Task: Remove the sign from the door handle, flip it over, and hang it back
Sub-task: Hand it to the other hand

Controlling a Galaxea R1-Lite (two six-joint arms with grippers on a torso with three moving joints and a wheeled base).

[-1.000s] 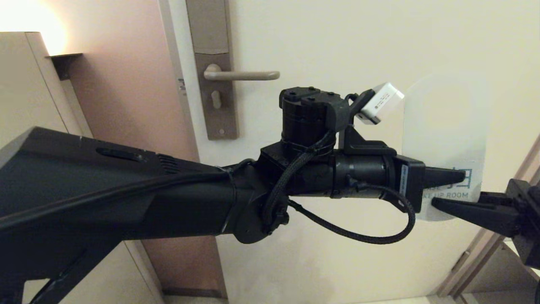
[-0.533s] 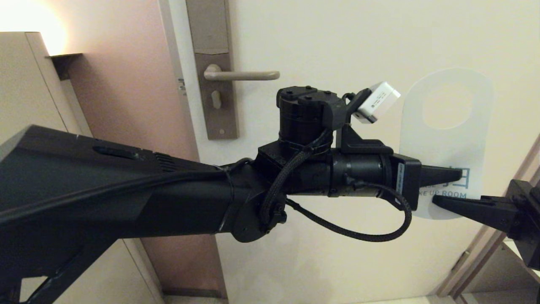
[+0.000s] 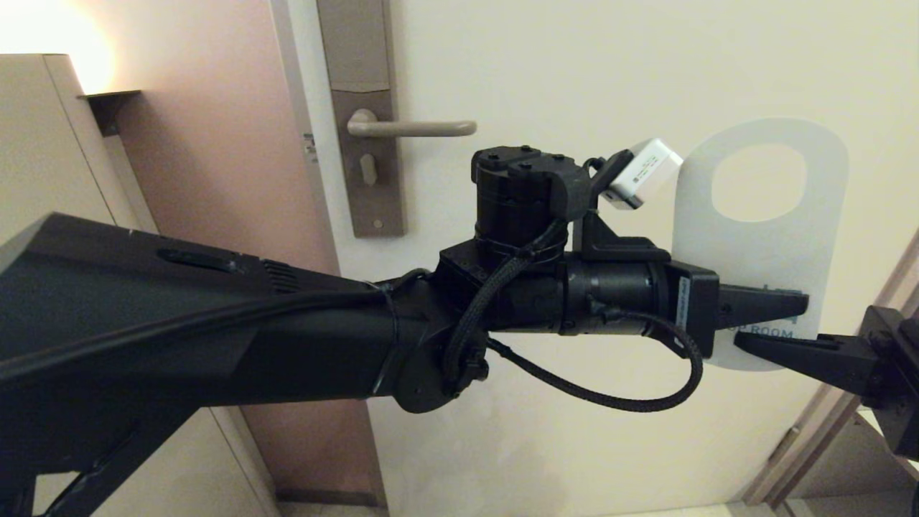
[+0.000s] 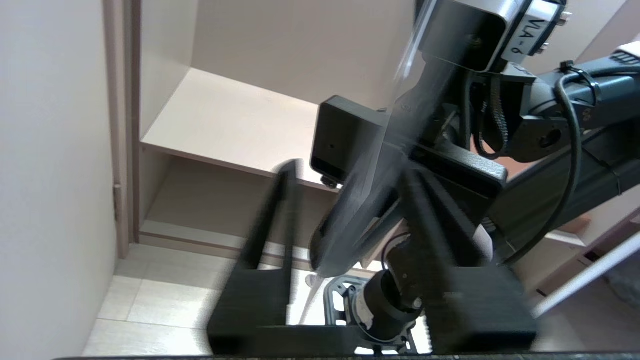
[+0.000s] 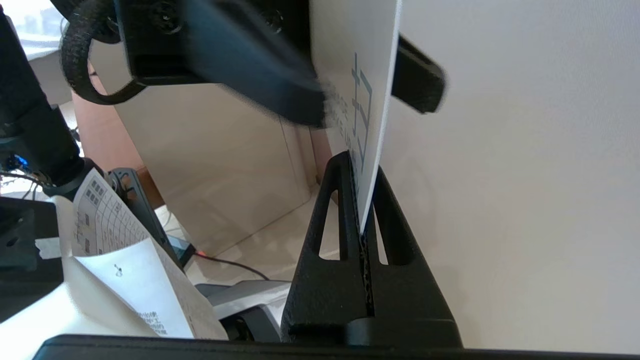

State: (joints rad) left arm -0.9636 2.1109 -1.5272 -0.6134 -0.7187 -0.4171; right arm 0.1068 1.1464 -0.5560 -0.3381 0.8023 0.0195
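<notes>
The sign (image 3: 761, 244) is off the door handle (image 3: 413, 128) and stands upright to its right, in front of the door. Its white side with teal "UP ROOM" lettering faces me, oval hole on top. My right gripper (image 3: 747, 343) is shut on the sign's bottom edge; the right wrist view shows the card pinched between its jaws (image 5: 361, 165). My left gripper (image 3: 790, 307) reaches in from the left, level with the lettering. It is open, with one finger on each side of the card (image 4: 350, 170). The handle is bare on its tall plate (image 3: 362, 115).
The cream door (image 3: 574, 72) fills the background, close behind the sign. A pink wall and a beige cabinet (image 3: 43, 143) are on the left. Open shelving (image 3: 861, 438) stands at the lower right. My left arm (image 3: 215, 323) crosses the middle of the head view.
The sign has steadied and turned to face me more squarely, shifting slightly right. My left gripper's fingers have opened level with the lettering. The right gripper keeps its hold.
</notes>
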